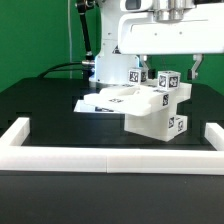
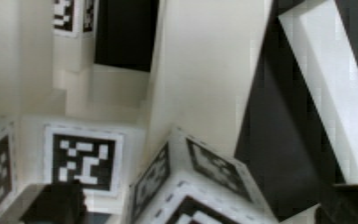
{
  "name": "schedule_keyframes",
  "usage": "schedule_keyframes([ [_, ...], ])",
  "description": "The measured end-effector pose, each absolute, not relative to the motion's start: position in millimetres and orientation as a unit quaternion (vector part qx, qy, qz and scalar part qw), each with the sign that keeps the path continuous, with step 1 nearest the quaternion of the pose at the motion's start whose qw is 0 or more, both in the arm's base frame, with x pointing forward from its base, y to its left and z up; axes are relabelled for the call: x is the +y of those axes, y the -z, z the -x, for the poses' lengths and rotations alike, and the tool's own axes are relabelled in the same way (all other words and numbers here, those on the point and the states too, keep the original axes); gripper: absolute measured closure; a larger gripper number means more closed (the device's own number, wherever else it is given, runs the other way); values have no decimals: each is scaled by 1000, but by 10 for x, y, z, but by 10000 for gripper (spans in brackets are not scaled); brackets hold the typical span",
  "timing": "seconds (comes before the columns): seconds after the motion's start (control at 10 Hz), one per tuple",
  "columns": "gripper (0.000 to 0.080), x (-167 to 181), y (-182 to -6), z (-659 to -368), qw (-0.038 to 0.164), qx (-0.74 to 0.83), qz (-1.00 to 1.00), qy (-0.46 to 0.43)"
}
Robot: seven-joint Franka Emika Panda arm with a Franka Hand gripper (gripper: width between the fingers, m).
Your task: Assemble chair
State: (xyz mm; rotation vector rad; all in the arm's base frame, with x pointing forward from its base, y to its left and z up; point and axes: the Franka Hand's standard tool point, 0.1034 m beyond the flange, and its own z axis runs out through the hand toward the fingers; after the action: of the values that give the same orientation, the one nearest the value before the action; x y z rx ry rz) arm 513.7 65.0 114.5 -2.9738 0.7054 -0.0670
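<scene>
The chair (image 1: pixel 155 112) is a cluster of white blocky pieces with black-and-white tags, standing on the black table right of centre. Tagged posts (image 1: pixel 165 80) rise from its top. My gripper (image 1: pixel 170 66) hangs over the right one of those posts, open, one finger on each side and nothing pinched between them. In the wrist view the gripper (image 2: pixel 197 206) shows as two dark fingertips (image 2: pixel 51 205) far apart. Between them lie tagged white chair pieces (image 2: pixel 83 155), very close and blurred. Whether the fingers touch the posts I cannot tell.
The marker board (image 1: pixel 105 100) lies flat on the table, touching the chair on the exterior view's left. A low white border rail (image 1: pixel 110 160) runs along the front, with raised ends on both sides. Cables and the arm's base (image 1: pixel 100 60) stand behind.
</scene>
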Motion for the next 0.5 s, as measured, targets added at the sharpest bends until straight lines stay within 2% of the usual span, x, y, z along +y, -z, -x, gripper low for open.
schedule_keyframes([
  [0.5,151,618,-1144,-5140,38,69,997,29],
])
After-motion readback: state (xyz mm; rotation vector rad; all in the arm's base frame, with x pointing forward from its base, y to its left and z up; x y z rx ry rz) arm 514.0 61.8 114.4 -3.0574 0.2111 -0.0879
